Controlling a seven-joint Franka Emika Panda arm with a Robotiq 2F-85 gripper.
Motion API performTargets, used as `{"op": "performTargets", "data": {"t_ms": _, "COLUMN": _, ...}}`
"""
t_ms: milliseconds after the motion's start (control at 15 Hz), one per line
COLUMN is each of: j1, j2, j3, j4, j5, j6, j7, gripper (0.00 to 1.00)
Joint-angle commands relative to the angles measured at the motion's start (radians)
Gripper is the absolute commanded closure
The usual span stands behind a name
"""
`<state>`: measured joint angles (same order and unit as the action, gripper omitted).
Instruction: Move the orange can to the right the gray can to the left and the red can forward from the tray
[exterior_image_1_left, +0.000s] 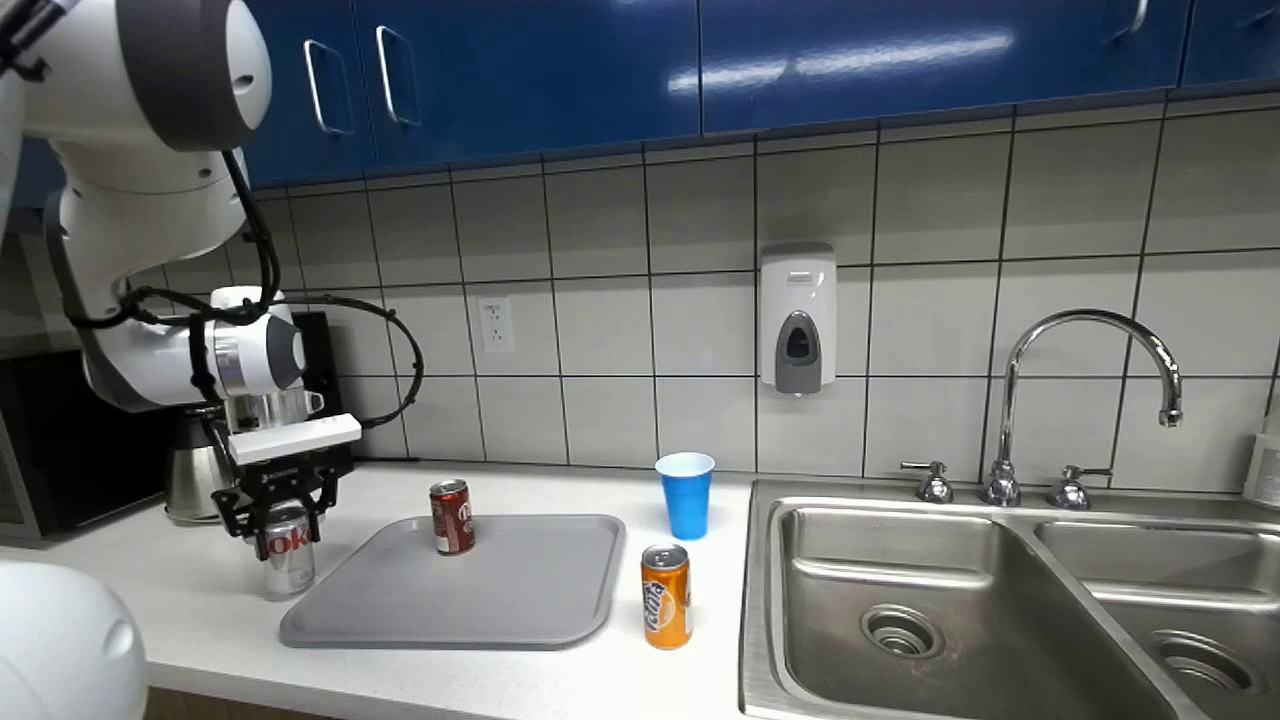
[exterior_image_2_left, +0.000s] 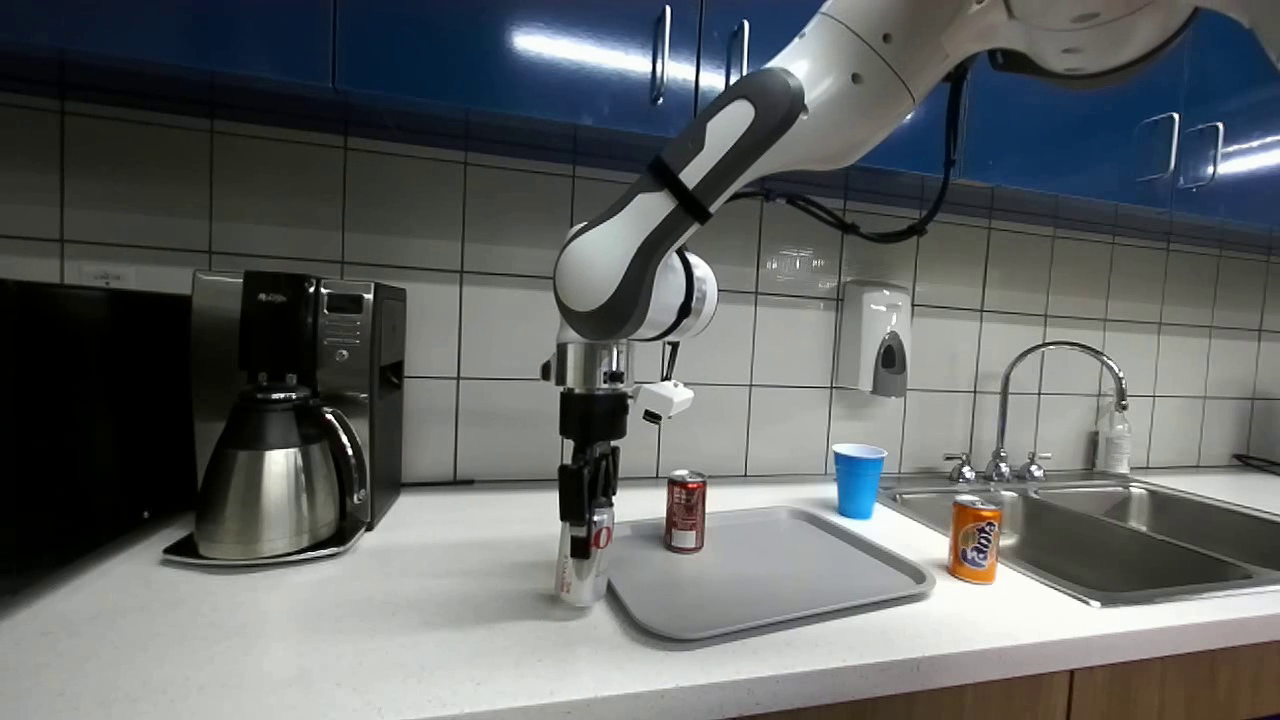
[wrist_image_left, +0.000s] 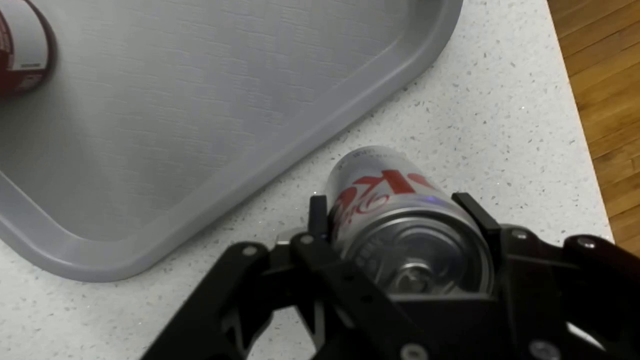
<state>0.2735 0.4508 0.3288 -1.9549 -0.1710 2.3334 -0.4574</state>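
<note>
Gray can (wrist_image_left: 407, 220) is off the tray (exterior_image_1_left: 530, 590) and just beside it, its sides pinched between the jaws of the gripper (exterior_image_1_left: 289, 535). Its silver top faces the wrist view, while in both exterior views the gripper partly covers the upper end. An exterior view shows it slightly tilted; whether its base touches the counter (exterior_image_2_left: 420, 630), I cannot tell. The wrist view alone catches wooden floor (wrist_image_left: 610, 125). There the red can (exterior_image_1_left: 452, 517) shows only in part; both exterior views have it upright on the tray. Only they include the orange can (exterior_image_2_left: 974, 540), upright near the blue cup (exterior_image_2_left: 858, 482).
</note>
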Motion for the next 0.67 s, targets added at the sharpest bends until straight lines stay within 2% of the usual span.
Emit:
{"op": "performTargets", "data": {"t_ms": 0, "j1": 0.015, "j2": 0.023, "j3": -0.010, "j4": 0.048, "j5": -0.027, "j6": -0.041, "j7": -0.008, "gripper": 0.62}}
{"op": "performTargets", "data": {"t_ms": 400, "j1": 0.020, "j2": 0.046, "j3": -0.014, "j4": 0.064, "j5": -0.050, "j6": -0.048, "j7": -0.004, "gripper": 0.62}}
{"op": "performTargets", "data": {"t_ms": 467, "j1": 0.019, "j2": 0.045, "j3": -0.012, "j4": 0.065, "j5": -0.046, "j6": -0.057, "j7": -0.005, "gripper": 0.12}}
{"op": "performTargets", "data": {"t_ms": 600, "j1": 0.017, "j2": 0.037, "j3": -0.008, "j4": 0.065, "j5": -0.042, "j6": -0.078, "j7": -0.013, "gripper": 0.05}}
